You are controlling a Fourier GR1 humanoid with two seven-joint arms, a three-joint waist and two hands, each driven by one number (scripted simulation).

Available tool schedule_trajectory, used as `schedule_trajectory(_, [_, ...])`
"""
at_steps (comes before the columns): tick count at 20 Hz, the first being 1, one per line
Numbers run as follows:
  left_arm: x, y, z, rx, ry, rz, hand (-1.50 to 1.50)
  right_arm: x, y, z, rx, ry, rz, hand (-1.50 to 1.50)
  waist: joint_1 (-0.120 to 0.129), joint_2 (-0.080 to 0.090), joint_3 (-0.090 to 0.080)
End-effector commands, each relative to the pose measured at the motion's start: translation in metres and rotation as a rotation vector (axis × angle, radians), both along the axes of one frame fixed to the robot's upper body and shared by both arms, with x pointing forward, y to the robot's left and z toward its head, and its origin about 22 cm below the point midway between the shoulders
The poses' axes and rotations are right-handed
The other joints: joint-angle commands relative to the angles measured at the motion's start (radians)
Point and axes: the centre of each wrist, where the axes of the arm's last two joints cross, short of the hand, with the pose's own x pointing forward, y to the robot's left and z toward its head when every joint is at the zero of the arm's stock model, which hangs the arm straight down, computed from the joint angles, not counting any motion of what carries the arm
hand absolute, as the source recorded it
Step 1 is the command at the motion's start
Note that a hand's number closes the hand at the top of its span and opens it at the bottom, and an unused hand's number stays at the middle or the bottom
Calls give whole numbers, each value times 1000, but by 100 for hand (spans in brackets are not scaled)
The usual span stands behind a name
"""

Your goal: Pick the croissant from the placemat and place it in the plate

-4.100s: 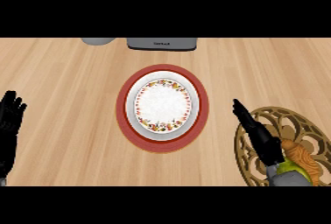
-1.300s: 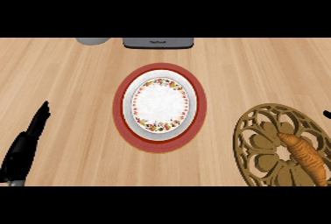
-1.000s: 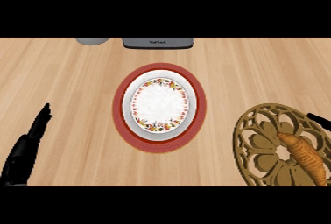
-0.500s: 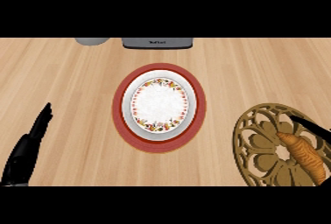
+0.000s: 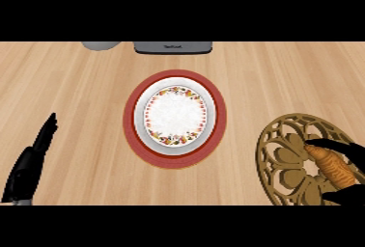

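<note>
- The croissant (image 5: 331, 165) lies on the golden openwork placemat (image 5: 285, 154) at the near right of the table (image 5: 71, 87) — it is not lifted yet.
- The right hand (image 5: 341, 147) comes in from the right edge. One black finger lies along the far side of the croissant and another dark part shows at its near side, so the fingers seem to be closing around it; whether they really clamp it I cannot tell, because most of the hand is out of view.
- The white plate (image 5: 158, 137) with a flowered rim stands on a red round mat (image 5: 214, 120) in the middle, well apart from the croissant, and nothing lies in it.
- I judge the task to be at the grasping step: lifting, carrying to the left and putting down are all left to do.
- Compared with half a second ago, the right hand has now reached the croissant — before, a long black finger already stretched over the placemat on its far side.
- The left hand (image 5: 32, 161) rests at the near left, fingers straight and together, as before.
</note>
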Motion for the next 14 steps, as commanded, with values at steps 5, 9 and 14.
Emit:
schedule_trajectory(5, [-5, -24, 16, 7, -6, -11, 0, 12, 4, 1, 52, -64, 18, 150, 4, 0, 1])
schedule_trajectory(9, [14, -19, 9, 5, 0, -9, 0, 0, -13, -37, 14, -71, 26, 150, 1, 1, 1])
schedule_trajectory(14, [8, -8, 12, -5, -15, -62, 0, 84, -2, 21, -202, -208, 35, 150, 63, 14, 3])
